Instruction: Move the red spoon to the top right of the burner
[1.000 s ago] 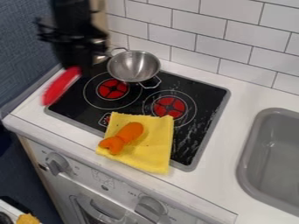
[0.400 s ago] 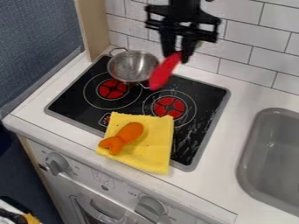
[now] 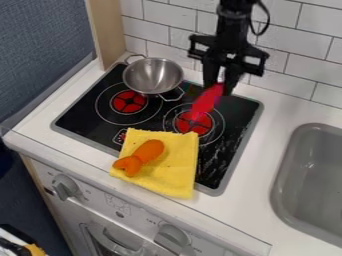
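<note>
Red spoon: the red spoon hangs aslant in the grip, its lower end in front of the right burner as the camera sees it. Whether that end touches the glass, I cannot tell.
Gripper: the black gripper is closed on the spoon's upper end, probably so that the rest sticks out free and can be laid down first.
Right burner: judging by the task, this is the mark to place against; the spoon seems to need a little more travel to the right and back, then lowering and release. Let go too high, it could tip or slide.
Stove top: the black stove top offers a flat landing spot beyond the ring, towards the rear right corner.
Metal pot: the pot sits at the rear, left of the gripper, and a handle reaches towards the rings; a leftward swing might knock it.
Yellow cloth: the cloth lies over the front edge, just before the right burner, with the orange toy resting on it. Neither seems to block the drop.
Sink: the grey sink is well apart, on the right.
</note>
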You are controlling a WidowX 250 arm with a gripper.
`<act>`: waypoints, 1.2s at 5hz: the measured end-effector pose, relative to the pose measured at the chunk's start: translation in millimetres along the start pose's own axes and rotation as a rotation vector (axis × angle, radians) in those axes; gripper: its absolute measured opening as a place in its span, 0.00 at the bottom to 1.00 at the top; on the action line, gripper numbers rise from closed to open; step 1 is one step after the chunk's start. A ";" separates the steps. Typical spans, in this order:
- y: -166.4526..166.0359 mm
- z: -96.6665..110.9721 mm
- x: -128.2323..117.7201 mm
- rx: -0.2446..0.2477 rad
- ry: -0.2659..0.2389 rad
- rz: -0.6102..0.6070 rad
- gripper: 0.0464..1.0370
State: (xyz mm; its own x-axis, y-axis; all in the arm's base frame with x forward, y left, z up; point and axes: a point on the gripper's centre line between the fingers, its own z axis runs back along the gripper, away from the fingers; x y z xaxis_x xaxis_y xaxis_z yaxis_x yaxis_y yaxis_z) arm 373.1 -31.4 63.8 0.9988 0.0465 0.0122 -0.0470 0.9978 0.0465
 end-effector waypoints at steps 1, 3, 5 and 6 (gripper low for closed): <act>-1.0 -21.9 2.4 -0.008 0.025 0.000 0.28; -10.0 -36.8 19.3 -0.033 0.001 0.032 0.28; -19.2 -50.0 23.3 -0.036 0.026 0.019 0.32; -18.9 -49.4 22.1 -0.034 0.034 0.014 0.61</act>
State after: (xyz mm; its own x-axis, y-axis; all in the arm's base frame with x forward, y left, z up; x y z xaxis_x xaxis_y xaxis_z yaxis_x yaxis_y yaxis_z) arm 396.5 -47.0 13.9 0.9979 0.0618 -0.0211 -0.0616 0.9980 0.0123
